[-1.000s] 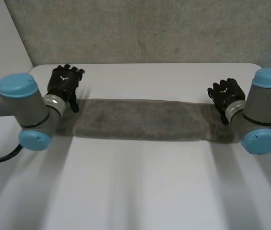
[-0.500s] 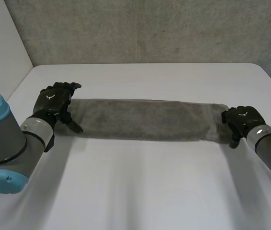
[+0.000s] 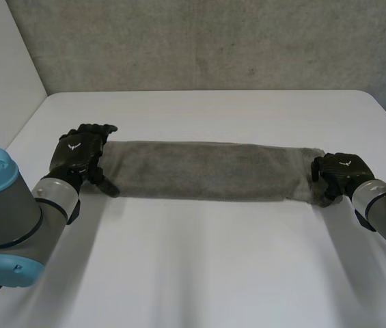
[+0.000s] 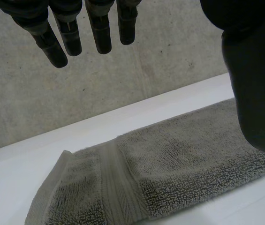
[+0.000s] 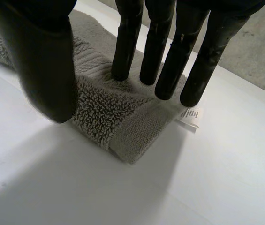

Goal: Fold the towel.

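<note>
A long grey terry towel (image 3: 199,171), folded into a strip, lies across the middle of the white table (image 3: 199,273). The left hand (image 3: 76,152) hovers with straight, spread fingers over one end. The right hand (image 3: 343,171) rests straight fingers on the other end. The step looks like grasping: both hands must next pinch their ends.

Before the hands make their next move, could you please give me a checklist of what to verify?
1. Towel lies flat as one long strip on the table: ok.
2. Left hand at its left end: ok.
3. Left hand gripping cloth: not ok, fingers straight above it.
4. Right hand on the right end: ok, straight fingers rest on top.
5. Right hand gripping cloth: not ok, no pinch yet.
6. Label lies flat at that end: ok.
</note>
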### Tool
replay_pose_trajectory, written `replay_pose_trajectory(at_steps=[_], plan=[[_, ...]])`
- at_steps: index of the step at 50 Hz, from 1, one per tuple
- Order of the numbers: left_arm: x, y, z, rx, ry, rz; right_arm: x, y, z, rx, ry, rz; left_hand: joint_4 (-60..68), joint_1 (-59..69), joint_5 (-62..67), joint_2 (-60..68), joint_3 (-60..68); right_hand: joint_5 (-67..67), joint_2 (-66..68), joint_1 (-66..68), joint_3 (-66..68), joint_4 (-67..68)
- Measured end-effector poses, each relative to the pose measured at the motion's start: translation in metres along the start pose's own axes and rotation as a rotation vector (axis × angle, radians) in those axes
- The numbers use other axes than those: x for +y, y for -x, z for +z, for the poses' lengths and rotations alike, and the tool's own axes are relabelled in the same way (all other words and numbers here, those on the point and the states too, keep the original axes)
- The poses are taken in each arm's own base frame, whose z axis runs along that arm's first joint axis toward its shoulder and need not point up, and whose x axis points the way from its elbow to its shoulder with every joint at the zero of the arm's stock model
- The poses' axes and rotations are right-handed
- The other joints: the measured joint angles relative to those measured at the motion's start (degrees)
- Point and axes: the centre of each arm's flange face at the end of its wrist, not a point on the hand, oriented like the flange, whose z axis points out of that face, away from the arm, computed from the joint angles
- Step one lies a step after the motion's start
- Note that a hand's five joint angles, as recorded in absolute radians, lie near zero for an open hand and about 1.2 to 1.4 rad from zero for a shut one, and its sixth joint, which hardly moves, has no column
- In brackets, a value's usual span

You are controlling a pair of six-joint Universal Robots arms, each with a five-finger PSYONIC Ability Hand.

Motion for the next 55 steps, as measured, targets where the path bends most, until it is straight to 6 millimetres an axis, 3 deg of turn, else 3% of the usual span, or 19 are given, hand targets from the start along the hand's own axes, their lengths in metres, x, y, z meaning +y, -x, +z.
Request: replay_pose_trajectory(at_steps=[7, 14, 20, 30, 34, 37, 40, 42, 45, 47, 48, 51, 53, 54, 55], plan=[[0.001, 0.000, 0.000, 0.001, 0.002, 0.000, 0.005, -0.005, 0.005, 0.015, 0.013, -0.001, 0.0, 0.0, 0.0, 0.0, 0.0, 27.4, 27.8, 28.4, 27.6, 27.8], [0.001, 0.000, 0.000, 0.000, 0.003, 0.000, 0.006, -0.019, 0.008, 0.057, 0.025, -0.016, 0.0, 0.0, 0.0, 0.0, 0.0, 31.9, 29.6, 31.7, 32.1, 32.6], [0.001, 0.000, 0.000, -0.001, 0.003, -0.001, 0.006, -0.047, 0.005, 0.117, 0.048, -0.063, 0.0, 0.0, 0.0, 0.0, 0.0, 31.9, 29.6, 31.8, 32.1, 32.6], [0.001, 0.000, 0.000, -0.001, 0.003, -0.001, 0.007, -0.117, -0.004, 0.256, 0.125, -0.190, 0.0, 0.0, 0.0, 0.0, 0.0, 31.9, 29.6, 31.9, 32.1, 32.6], [0.002, 0.000, -0.001, 0.000, 0.005, -0.001, -0.010, -0.147, -0.005, 0.328, 0.099, -0.263, 0.0, 0.0, 0.0, 0.0, 0.0, 31.9, 29.6, 32.0, 32.1, 32.6], [0.002, -0.001, -0.001, 0.003, 0.006, 0.000, -0.031, -0.149, -0.006, 0.347, 0.047, -0.307, 0.0, 0.0, 0.0, 0.0, 0.0, 31.9, 29.6, 32.1, 32.1, 32.6], [0.002, -0.003, -0.002, 0.007, 0.007, 0.000, -0.065, -0.131, -0.006, 0.328, -0.046, -0.348, 0.0, 0.0, 0.0, 0.0, 0.0, 32.1, 29.8, 32.1, 32.1, 32.6], [0.003, -0.004, -0.003, 0.010, 0.008, 0.000, -0.098, -0.100, -0.007, 0.280, -0.148, -0.373, 0.0, 0.0, 0.0, 0.0, 0.0, 32.1, 30.0, 32.1, 32.1, 32.6], [0.003, -0.005, -0.003, 0.013, 0.008, 0.001, -0.123, -0.064, -0.010, 0.214, -0.236, -0.384, 0.0, 0.0, 0.0, 0.0, 0.0, 32.1, 30.4, 32.2, 32.1, 32.6], [0.003, -0.005, -0.003, 0.014, 0.009, 0.001, -0.148, -0.001, -0.016, 0.086, -0.350, -0.398, 0.0, 0.0, 0.0, 0.0, 0.0, 32.1, 30.8, 32.2, 32.2, 32.6], [0.003, -0.005, -0.003, 0.014, 0.009, 0.001, -0.152, 0.016, -0.018, 0.053, -0.373, -0.402, 0.0, 0.0, 0.0, 0.0, 0.0, 32.1, 30.8, 32.2, 32.4, 32.6], [0.003, -0.005, -0.003, 0.014, 0.009, 0.001, -0.154, 0.093, -0.029, -0.118, -0.456, -0.423, 0.0, 0.0, 0.0, 0.0, 0.0, 32.1, 30.8, 32.2, 32.7, 32.6], [0.003, -0.005, -0.003, 0.014, 0.009, 0.001, -0.149, 0.125, -0.034, -0.192, -0.477, -0.434, 0.0, 0.0, 0.0, 0.0, 0.0, 32.1, 30.8, 32.2, 32.7, 32.6], [0.003, -0.005, -0.003, 0.013, 0.009, 0.001, -0.140, 0.153, -0.038, -0.256, -0.484, -0.445, 0.0, 0.0, 0.0, 0.0, 0.0, 29.0, 27.6, 28.7, 29.1, 29.6], [0.003, -0.005, -0.003, 0.013, 0.009, 0.001, -0.134, 0.166, -0.040, -0.287, -0.484, -0.451, 0.0, 0.0, 0.0, 0.0, 0.0, 23.8, 22.9, 23.8, 24.0, 24.5]])
